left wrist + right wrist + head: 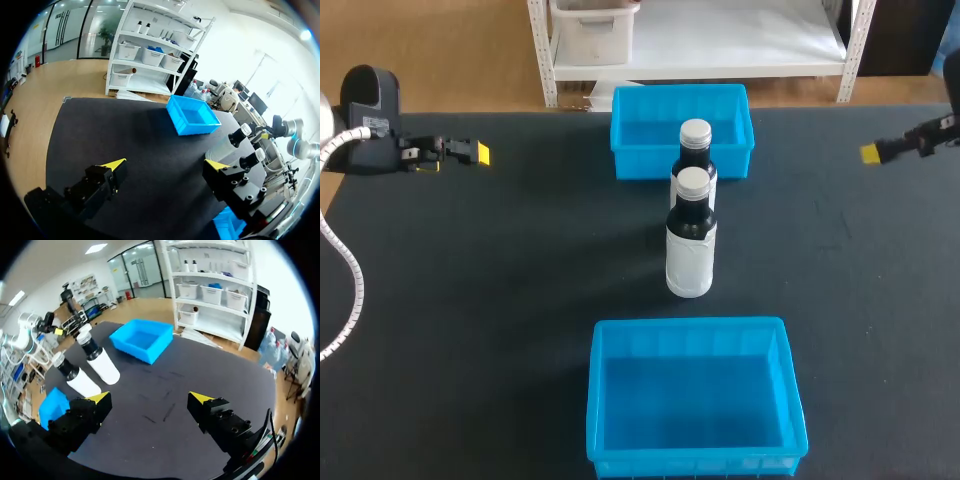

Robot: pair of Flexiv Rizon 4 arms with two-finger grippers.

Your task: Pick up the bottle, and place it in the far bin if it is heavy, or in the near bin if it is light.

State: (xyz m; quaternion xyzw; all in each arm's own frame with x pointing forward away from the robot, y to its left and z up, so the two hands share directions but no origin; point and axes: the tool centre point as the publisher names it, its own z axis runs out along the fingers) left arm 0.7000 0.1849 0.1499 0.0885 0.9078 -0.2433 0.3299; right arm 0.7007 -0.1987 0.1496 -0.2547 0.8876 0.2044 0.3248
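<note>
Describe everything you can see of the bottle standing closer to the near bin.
The front bottle stands upright on the black table, between the near bin and the far bin. It has a white cap, a dark neck and shoulder, and a pale white body that looks like a label or frosted plastic. A second, similar bottle stands directly behind it; whether they touch cannot be told. Only the table visibly touches it.

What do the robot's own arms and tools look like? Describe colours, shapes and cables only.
The left tool and right tool each have two black, blocky fingers with screw holes, ending in bright yellow wedge tips. The left arm has a rounded black wrist housing, and a white ribbed hose loops beside it.
</note>
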